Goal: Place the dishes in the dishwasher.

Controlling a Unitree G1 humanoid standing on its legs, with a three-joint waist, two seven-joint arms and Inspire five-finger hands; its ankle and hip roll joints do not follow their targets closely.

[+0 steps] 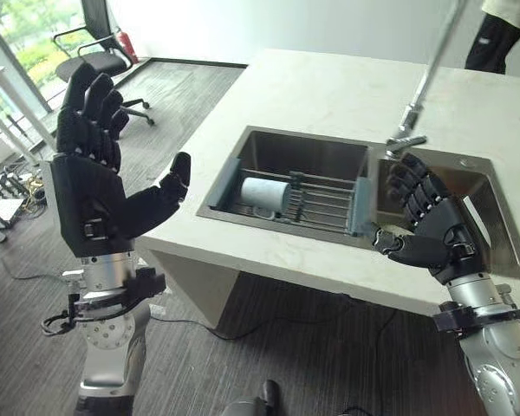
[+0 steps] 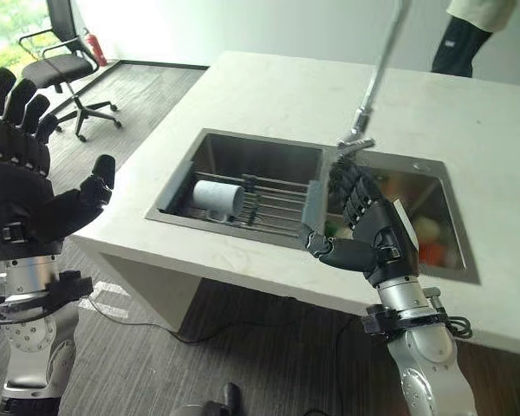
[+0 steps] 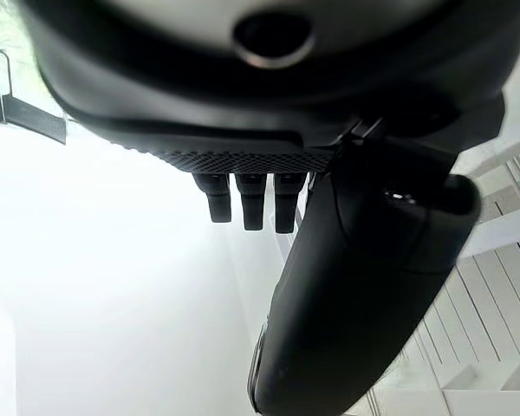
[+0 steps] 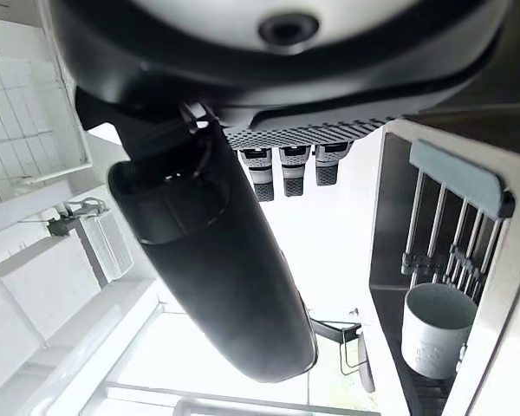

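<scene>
Risk: we see the mug [image 1: 265, 194] lying on its side on the wire rack [image 1: 316, 202] set in the left sink basin [image 1: 269, 156]; a reach from above could roll it along the bars, we judge.
Second risk: the faucet [image 1: 420, 87] hangs over the divider, just beyond our right hand [image 1: 429, 221], and a quick lift could clip it.
Right hand: low over the near rim between the basins, fingers loosely bent, nothing in it.
Left hand: our left hand [image 1: 91, 169] is up and spread wide off the counter's [image 1: 329, 95] left corner, holding nothing.
Mug versus hands: left of the right hand with the rack between, apart; well right of the left hand.
Right basin: food-like items [image 2: 425, 238], unclear.
Dishwasher: we can't spot one.
</scene>
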